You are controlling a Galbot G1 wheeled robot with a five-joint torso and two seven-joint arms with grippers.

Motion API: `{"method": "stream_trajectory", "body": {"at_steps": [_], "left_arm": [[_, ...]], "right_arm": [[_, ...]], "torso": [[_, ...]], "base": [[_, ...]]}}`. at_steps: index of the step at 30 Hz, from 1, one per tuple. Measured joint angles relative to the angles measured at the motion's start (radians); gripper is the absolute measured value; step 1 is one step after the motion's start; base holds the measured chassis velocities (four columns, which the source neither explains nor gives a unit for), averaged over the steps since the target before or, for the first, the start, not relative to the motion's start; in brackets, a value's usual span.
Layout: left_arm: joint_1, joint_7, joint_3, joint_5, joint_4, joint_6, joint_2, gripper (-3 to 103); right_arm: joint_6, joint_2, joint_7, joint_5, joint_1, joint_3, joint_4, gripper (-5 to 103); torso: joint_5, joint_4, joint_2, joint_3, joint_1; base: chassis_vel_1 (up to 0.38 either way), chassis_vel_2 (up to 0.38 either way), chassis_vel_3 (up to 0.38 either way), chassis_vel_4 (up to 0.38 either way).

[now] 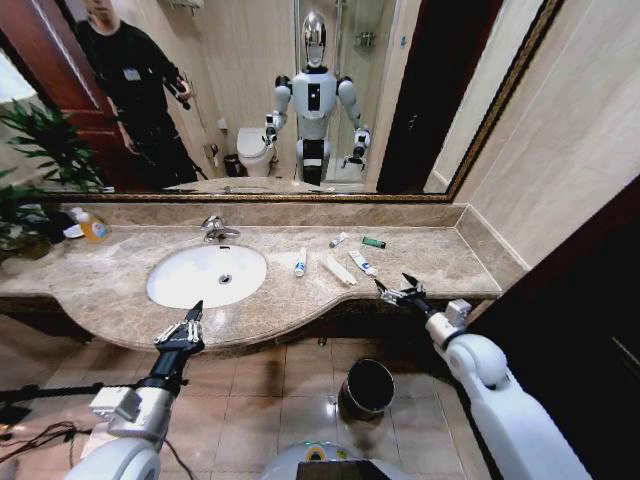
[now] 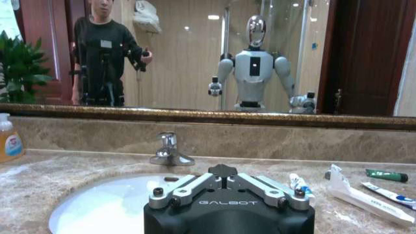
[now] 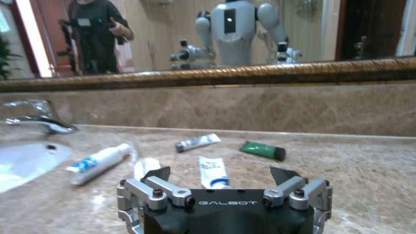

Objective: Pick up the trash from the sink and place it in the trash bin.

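Right gripper [image 1: 392, 291] open, just before trash [image 1: 362, 263].

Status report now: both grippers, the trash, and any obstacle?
Left gripper closed at counter front, by the sink. Right gripper open, empty, near the tubes. Trash on countertop, none picked. Trash bin below on the floor; nothing blocking.

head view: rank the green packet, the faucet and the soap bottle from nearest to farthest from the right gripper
From the right gripper, open at the counter's front right edge:
1. green packet, on the counter just behind it, near the backsplash.
2. faucet, behind the basin, mid-counter.
3. soap bottle, at the counter's far left end.
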Motion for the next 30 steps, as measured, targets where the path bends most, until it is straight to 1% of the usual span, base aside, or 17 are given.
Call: {"method": "stream_trajectory", "body": {"at_steps": [4,6,10,17,20,27,28,29,30], "left_arm": [[0.0,0.0,0.0,0.0,0.0,0.0,0.0,0],[0.0,0.0,0.0,0.0,0.0,0.0,0.0,0],[0.0,0.0,0.0,0.0,0.0,0.0,0.0,0],[0.0,0.0,0.0,0.0,0.0,0.0,0.0,0],[0.0,0.0,0.0,0.0,0.0,0.0,0.0,0],[0.0,0.0,0.0,0.0,0.0,0.0,0.0,0],[0.0,0.0,0.0,0.0,0.0,0.0,0.0,0],[0.0,0.0,0.0,0.0,0.0,0.0,0.0,0],[0.0,0.0,0.0,0.0,0.0,0.0,0.0,0]], "right_arm": [[0.0,-0.005,-0.001,0.007,0.045,-0.02,-0.061,100],[0.003,-0.005,0.003,0.013,0.092,-0.049,-0.12,100],[0.007,-0.001,0.0,0.012,0.132,-0.079,-0.166,100],[0.011,0.008,-0.004,0.0,0.17,-0.126,-0.205,100],[0.016,0.021,0.007,-0.012,0.195,-0.17,-0.234,100],[0.016,0.034,0.024,-0.027,0.227,-0.208,-0.264,100],[0.016,0.035,0.026,-0.031,0.229,-0.21,-0.268,103],[0.016,0.037,0.028,-0.034,0.23,-0.212,-0.271,100],[0.016,0.037,0.028,-0.034,0.23,-0.212,-0.271,100]], "torso": [[0.0001,0.0,0.0,0.0,0.0],[0.0,0.0001,0.0,0.0,0.0],[-0.0001,0.0,0.0,0.0,0.0],[-0.0002,0.0,0.0,0.0,0.0],[0.0,0.0,0.0,0.0,0.0],[-0.0001,0.0001,0.0,0.0,0.0],[0.0,0.0001,0.0,0.0,0.0],[0.0,0.0001,0.0,0.0,0.0],[0.0,0.0001,0.0,0.0,0.0]], "base": [[0.0,0.0,0.0,0.0],[0.0,0.0,0.0,0.0],[0.0,0.0,0.0,0.0],[0.0,0.0,0.0,0.0],[0.0,0.0,0.0,0.0],[0.0,0.0,0.0,0.0],[0.0,0.0,0.0,0.0],[0.0,0.0,0.0,0.0],[0.0,0.0,0.0,0.0]]}}
